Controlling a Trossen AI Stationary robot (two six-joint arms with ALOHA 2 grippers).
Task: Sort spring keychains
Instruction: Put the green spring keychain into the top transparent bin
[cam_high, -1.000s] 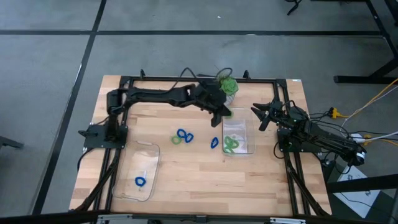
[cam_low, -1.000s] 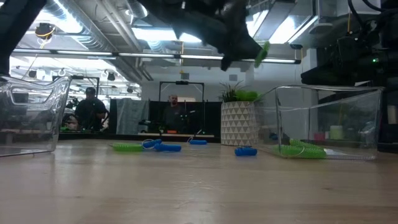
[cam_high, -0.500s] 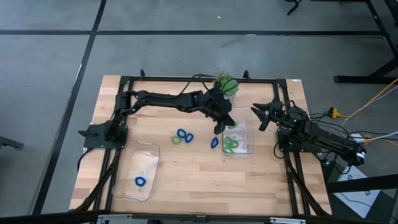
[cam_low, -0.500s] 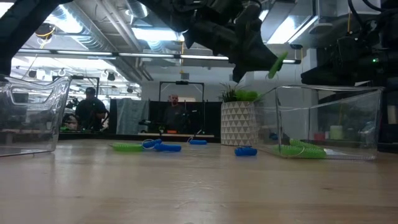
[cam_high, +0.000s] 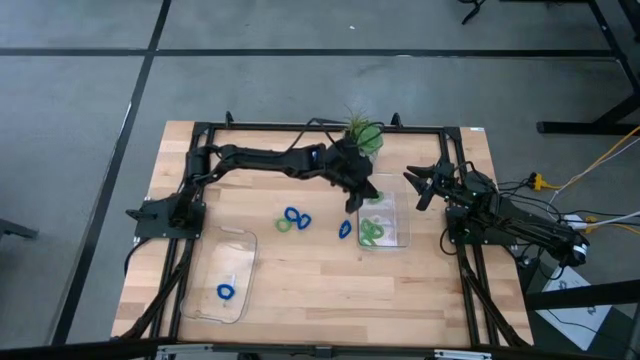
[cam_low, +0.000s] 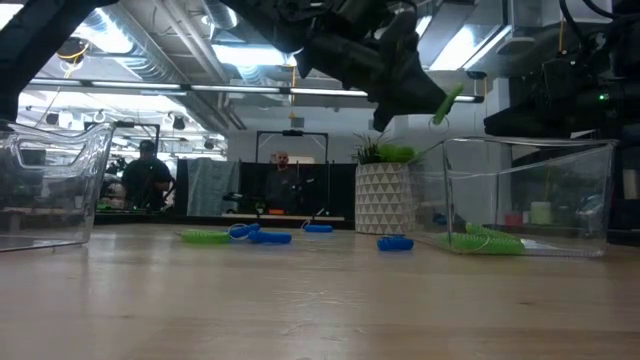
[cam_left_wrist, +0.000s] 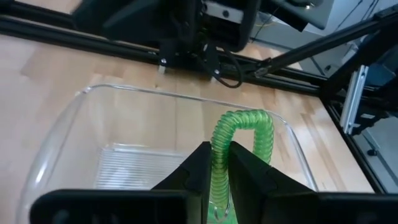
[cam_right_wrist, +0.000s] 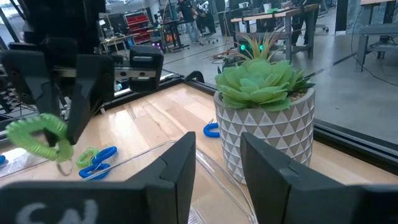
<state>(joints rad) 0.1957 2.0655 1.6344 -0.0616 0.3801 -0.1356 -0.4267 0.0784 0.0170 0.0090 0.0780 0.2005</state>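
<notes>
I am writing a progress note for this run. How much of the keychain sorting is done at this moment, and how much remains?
Partly done. The right tray already holds green keychains, and the left tray holds one blue keychain. In hand: the left gripper pinches a green keychain above the right tray. Left: loose keychains at the table centre and a blue one beside the right tray. The right gripper waits, open.

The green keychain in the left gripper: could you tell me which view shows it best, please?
The left wrist view: the green keychain fills it, pinched between the left gripper fingers above the clear tray. The right wrist view shows it dangling; the low view a sliver; the high view a bit of it.
</notes>
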